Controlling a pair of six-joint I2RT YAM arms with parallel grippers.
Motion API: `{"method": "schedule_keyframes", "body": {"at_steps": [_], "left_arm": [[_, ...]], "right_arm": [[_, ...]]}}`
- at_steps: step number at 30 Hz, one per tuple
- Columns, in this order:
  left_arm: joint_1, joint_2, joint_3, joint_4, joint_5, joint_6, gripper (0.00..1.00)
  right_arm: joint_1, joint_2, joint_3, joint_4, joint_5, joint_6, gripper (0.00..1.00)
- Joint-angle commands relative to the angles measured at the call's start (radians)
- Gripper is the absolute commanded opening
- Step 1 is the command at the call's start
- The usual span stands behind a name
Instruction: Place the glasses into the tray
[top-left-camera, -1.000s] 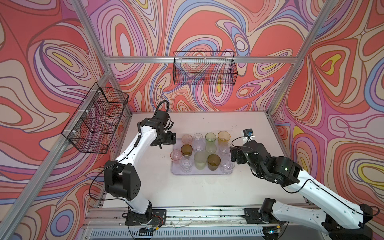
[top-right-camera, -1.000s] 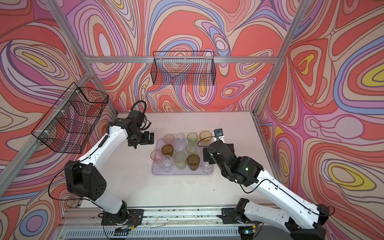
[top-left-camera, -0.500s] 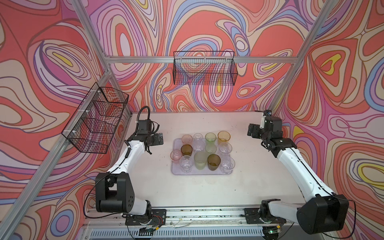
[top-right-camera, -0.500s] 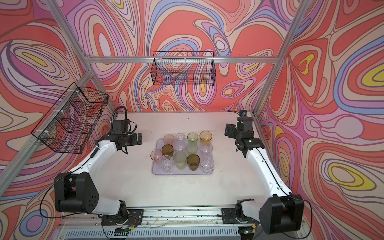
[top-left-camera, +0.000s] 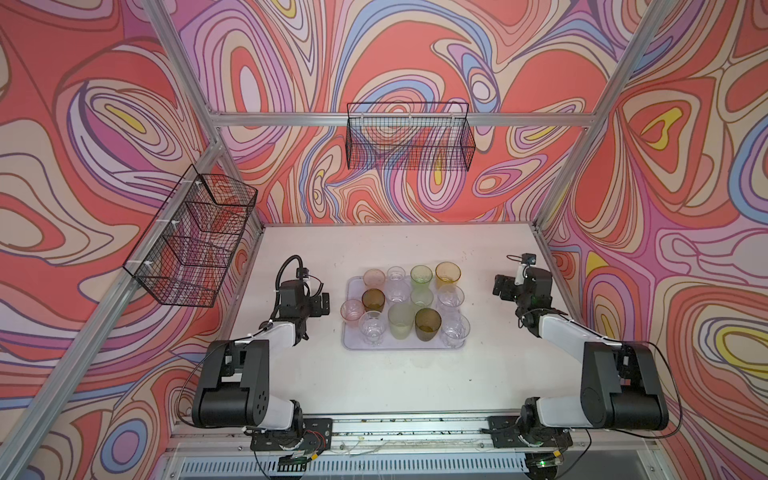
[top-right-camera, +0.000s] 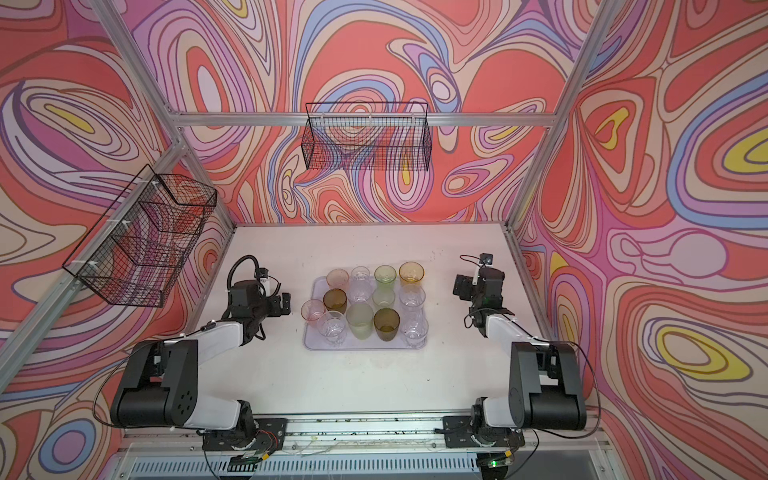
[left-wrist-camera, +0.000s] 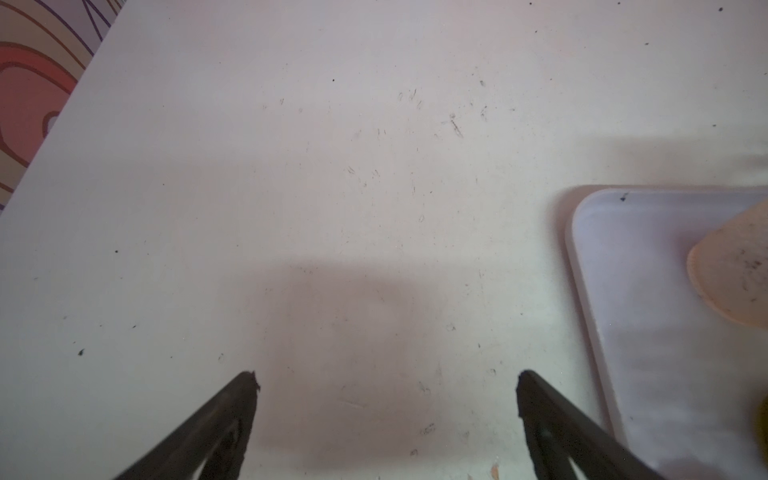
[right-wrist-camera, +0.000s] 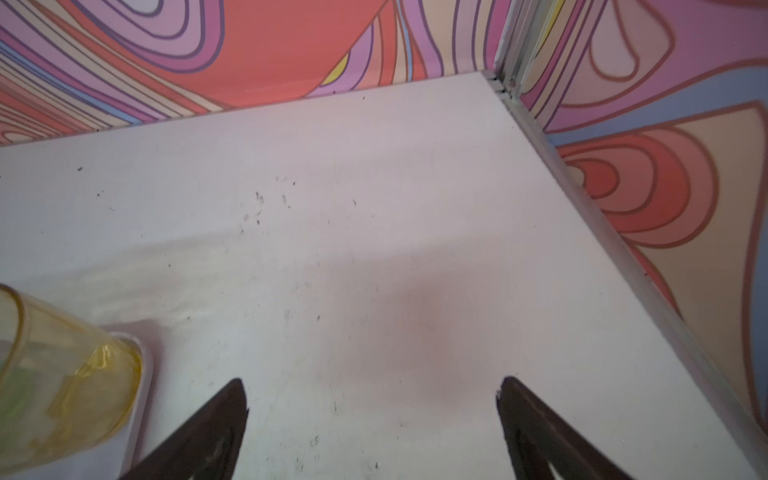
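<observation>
My arms drew back; left gripper (top-left-camera: 324, 301), right gripper (top-left-camera: 500, 286) gape empty, tray (top-left-camera: 399, 345) between them; glasses (top-left-camera: 420, 297) look loaded, so I stand clear.

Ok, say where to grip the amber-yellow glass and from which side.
Likely its side wall below the rim, from the right with the open right gripper: the amber-yellow glass stands upright at the tray's far right corner, with glasses crowding its left and near sides.

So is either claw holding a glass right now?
No, the left claw and the right claw both stand wide open with nothing between their tips.
</observation>
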Motion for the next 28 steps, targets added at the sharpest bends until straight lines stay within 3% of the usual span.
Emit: {"method": "schedule_keyframes", "body": {"at_steps": [1,6,9,10,11,13,21,28], "left_arm": [[0.005,0.001,-0.042,0.236,0.000,0.008,1.00],[0.005,0.090,-0.199,0.608,-0.042,-0.016,1.00],[0.005,0.084,-0.201,0.603,-0.104,-0.044,1.00],[0.005,0.090,-0.187,0.581,-0.110,-0.045,1.00],[0.004,0.088,-0.169,0.541,-0.118,-0.046,1.00],[0.002,0.090,-0.161,0.530,-0.124,-0.046,1.00],[-0.005,0.088,-0.174,0.556,-0.129,-0.038,1.00],[-0.005,0.092,-0.152,0.517,-0.052,-0.005,1.00]], "right_arm": [[-0.004,0.056,-0.070,0.288,-0.061,0.000,0.98],[-0.004,0.172,-0.158,0.604,-0.100,0.013,0.98],[-0.004,0.286,-0.184,0.766,-0.072,0.028,0.98],[-0.004,0.272,-0.170,0.756,-0.103,0.014,0.98],[-0.003,0.258,-0.129,0.624,-0.098,0.005,0.98],[0.035,0.270,-0.117,0.625,-0.027,-0.017,0.98],[0.041,0.272,-0.114,0.617,-0.036,-0.025,0.99],[0.045,0.273,-0.112,0.607,-0.060,-0.035,0.98]]}}
